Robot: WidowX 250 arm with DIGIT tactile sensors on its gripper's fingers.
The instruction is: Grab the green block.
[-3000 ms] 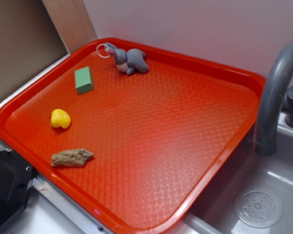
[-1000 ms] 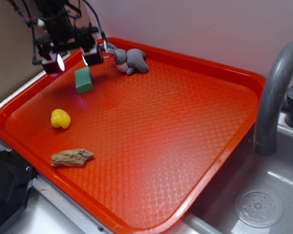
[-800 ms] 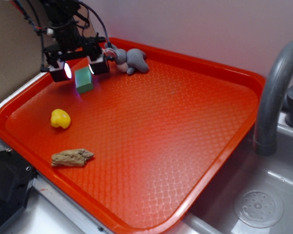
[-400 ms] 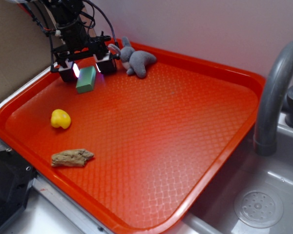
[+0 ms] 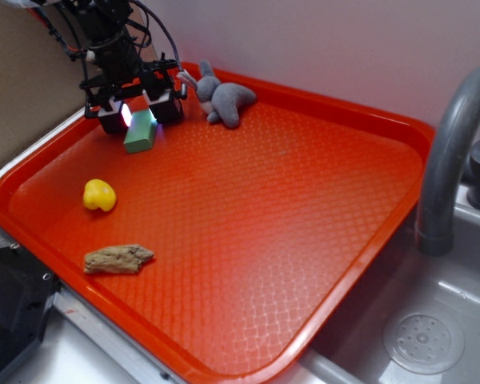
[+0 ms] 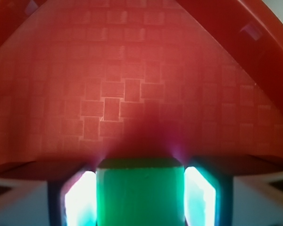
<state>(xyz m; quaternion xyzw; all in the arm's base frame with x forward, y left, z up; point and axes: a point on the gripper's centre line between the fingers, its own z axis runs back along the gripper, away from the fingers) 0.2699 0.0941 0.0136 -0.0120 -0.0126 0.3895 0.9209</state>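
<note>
The green block [image 5: 140, 134] lies on the red tray [image 5: 288, 208] near its far left corner. My gripper [image 5: 140, 114] is down over it, one finger on each side. In the wrist view the green block [image 6: 140, 188] fills the gap between the two lit pads [image 6: 80, 197] of my gripper [image 6: 140, 200] and touches both. The jaws are closed against the block's sides, and the block still rests on the tray.
A grey plush [image 5: 224, 98] lies just right of the gripper near the tray's far rim. A yellow rounded toy [image 5: 98, 194] and a brown rough piece [image 5: 118, 258] lie nearer on the left. A grey faucet [image 5: 452, 152] and a sink [image 5: 422, 340] are at the right.
The gripper came down around the green block and its fingers closed in on it. The block turned slightly, and the grey plush was nudged to the right.
</note>
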